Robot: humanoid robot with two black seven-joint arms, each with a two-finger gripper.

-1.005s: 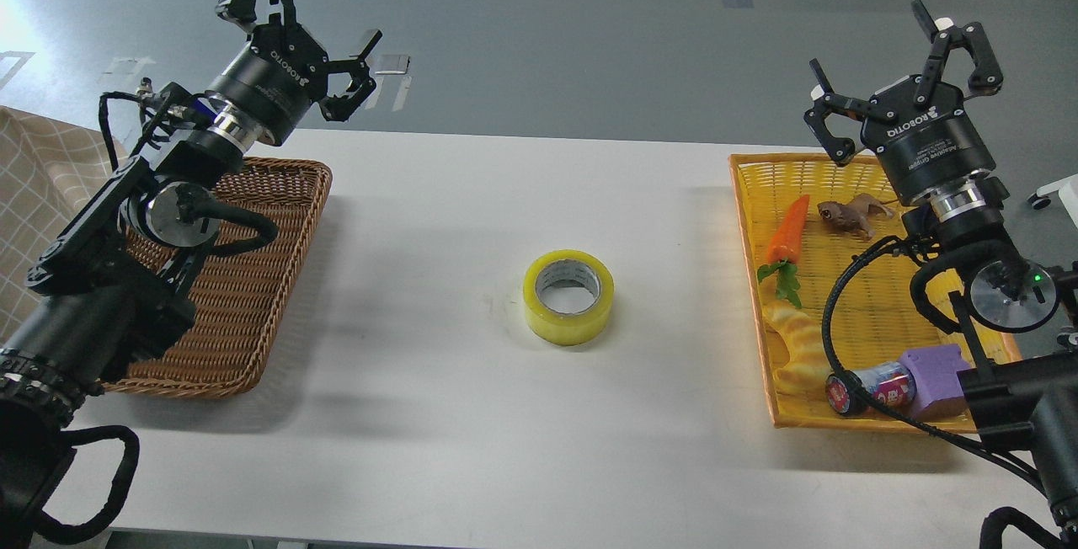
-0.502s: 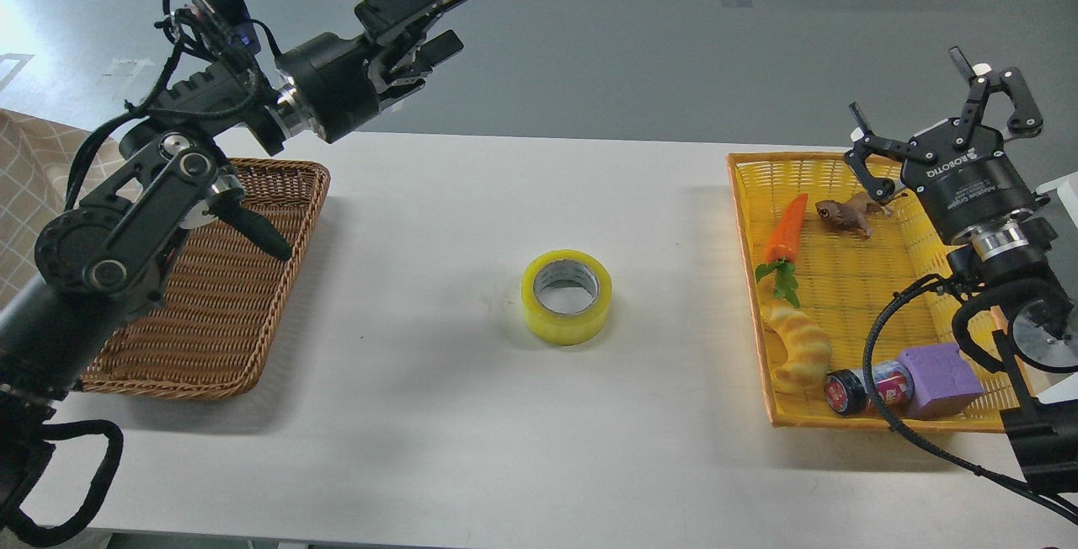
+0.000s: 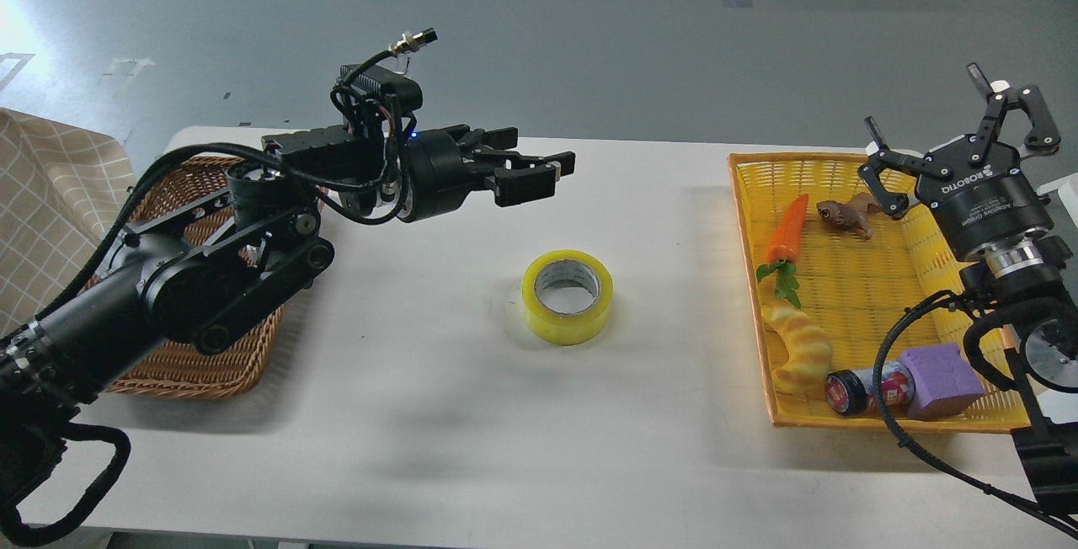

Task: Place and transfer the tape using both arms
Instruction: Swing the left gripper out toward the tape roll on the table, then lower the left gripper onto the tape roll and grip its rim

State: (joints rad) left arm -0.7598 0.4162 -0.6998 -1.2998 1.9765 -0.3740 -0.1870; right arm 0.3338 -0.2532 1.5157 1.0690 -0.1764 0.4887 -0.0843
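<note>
Swung down from its raised pose, the left gripper (image 3: 539,172) now points toward 3 o'clock above the white table (image 3: 472,414), fingers fully open, empty. Packing tape roll (image 3: 568,296) lies flat at table centre, at 5 o'clock from that gripper, apart. Right gripper (image 3: 960,145), fingers spread, empty, hovers over the yellow basket (image 3: 842,288); wicker basket (image 3: 210,355) at 9 o'clock.
</note>
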